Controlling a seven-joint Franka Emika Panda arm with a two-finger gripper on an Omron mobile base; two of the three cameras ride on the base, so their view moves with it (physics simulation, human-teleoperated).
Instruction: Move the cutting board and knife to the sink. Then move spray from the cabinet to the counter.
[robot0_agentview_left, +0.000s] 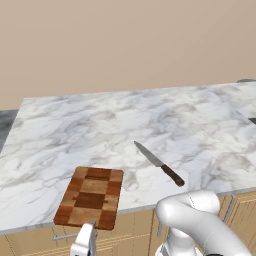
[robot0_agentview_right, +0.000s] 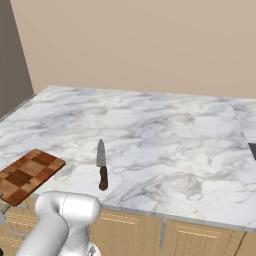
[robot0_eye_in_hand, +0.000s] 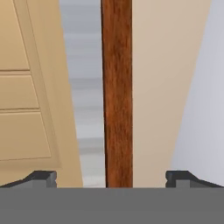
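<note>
The marble bench (robot0_agentview_left: 150, 115) carries the cutting board (robot0_agentview_left: 91, 196), overhanging its front edge, and the knife (robot0_agentview_left: 159, 163) nearby.
</note>
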